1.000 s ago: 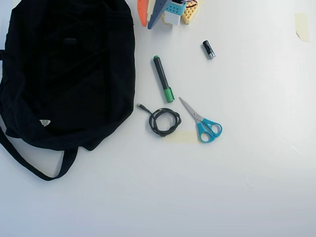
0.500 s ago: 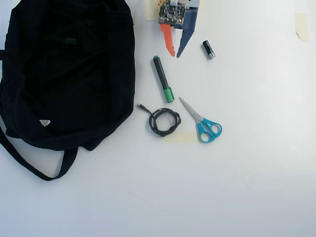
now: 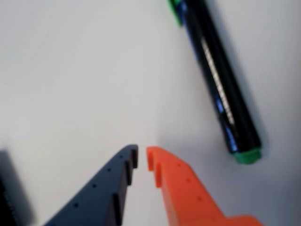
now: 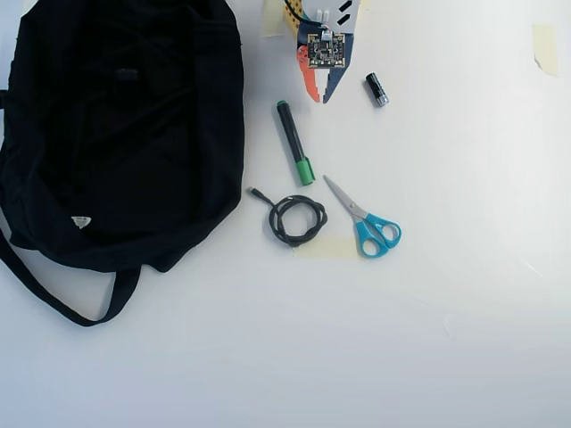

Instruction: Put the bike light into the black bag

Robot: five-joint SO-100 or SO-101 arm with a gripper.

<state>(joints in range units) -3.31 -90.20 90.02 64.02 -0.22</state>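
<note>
The bike light shows in neither view. The black bag (image 4: 125, 134) lies at the left of the overhead view, large and soft, with a white triangular label and a long strap trailing below it. My gripper (image 4: 319, 96) is at the top centre, right of the bag and apart from it. In the wrist view my gripper (image 3: 142, 157) has one dark blue and one orange finger. The tips stand almost together with only a thin gap. Nothing is between them, and they hover over bare white table.
A black marker with a green cap (image 4: 294, 143) (image 3: 218, 84) lies just beside my gripper. A small black-and-silver cylinder (image 4: 376, 89) lies to its right in the overhead view. A coiled black cable (image 4: 297, 220) and blue-handled scissors (image 4: 366, 223) lie lower down. A blurred dark thing (image 3: 7, 188) is at the wrist view's left edge.
</note>
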